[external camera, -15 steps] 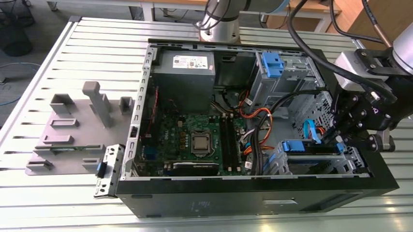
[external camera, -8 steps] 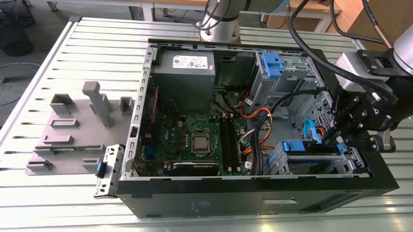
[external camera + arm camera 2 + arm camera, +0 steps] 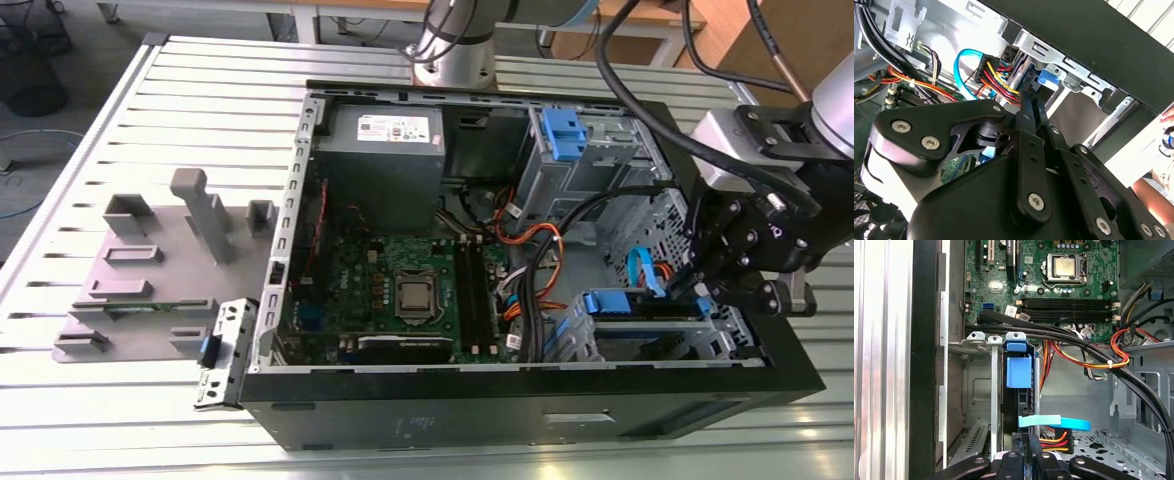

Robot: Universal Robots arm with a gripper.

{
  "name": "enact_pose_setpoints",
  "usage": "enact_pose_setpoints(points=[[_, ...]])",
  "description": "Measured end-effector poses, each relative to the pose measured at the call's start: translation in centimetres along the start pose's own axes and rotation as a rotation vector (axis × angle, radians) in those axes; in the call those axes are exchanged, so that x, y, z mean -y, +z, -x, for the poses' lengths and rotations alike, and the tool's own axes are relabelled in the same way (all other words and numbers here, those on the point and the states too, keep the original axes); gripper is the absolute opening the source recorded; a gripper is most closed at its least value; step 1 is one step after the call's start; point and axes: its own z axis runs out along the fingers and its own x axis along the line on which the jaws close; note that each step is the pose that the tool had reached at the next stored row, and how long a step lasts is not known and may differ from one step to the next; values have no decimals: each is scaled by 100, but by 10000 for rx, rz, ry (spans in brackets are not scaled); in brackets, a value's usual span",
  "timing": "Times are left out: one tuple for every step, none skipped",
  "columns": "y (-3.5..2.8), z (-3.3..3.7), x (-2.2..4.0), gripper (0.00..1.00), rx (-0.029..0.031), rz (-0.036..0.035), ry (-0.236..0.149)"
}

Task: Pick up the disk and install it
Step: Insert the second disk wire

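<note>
The disk (image 3: 1018, 373) stands on edge in the lower metal drive bay (image 3: 976, 390) of the open computer case; its blue carrier tab faces the motherboard. The exterior view has that blue tab (image 3: 607, 302) at the case's lower right corner. In both wrist views my gripper (image 3: 1026, 460) is shut, its black fingers pressed together at the disk's cable end, beside the light blue data cable (image 3: 1054, 422) and the red-yellow power leads. The second wrist view has the fingertips (image 3: 1027, 95) meeting just under the disk's blue carrier (image 3: 1048, 80). In the exterior view the gripper (image 3: 701, 290) hangs over the bay.
A grey power supply (image 3: 384, 130) sits at the case's far end, and a blue bracket (image 3: 561, 135) in the upper bay. The motherboard (image 3: 400, 290) covers part of the case floor. Thick black cables (image 3: 1094, 352) cross near the bay. A grey fixture (image 3: 147, 270) lies on the exterior view's left. A person's hand (image 3: 1154, 192) is nearby.
</note>
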Motion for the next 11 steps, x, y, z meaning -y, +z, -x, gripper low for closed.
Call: enact_pose_setpoints(points=[[0, 0, 0, 16, 0, 0, 0], [1, 0, 0, 16, 0, 0, 0], [2, 0, 0, 16, 1, 0, 0], [6, 1, 0, 16, 4, 0, 0], [8, 2, 0, 16, 3, 0, 0], [8, 1, 0, 16, 1, 0, 0], [8, 1, 0, 16, 0, 0, 0], [8, 1, 0, 16, 0, 0, -1], [9, 2, -1, 16, 1, 0, -1], [11, 2, -4, 16, 3, 0, 0], [12, 1, -6, 16, 3, 0, 0]])
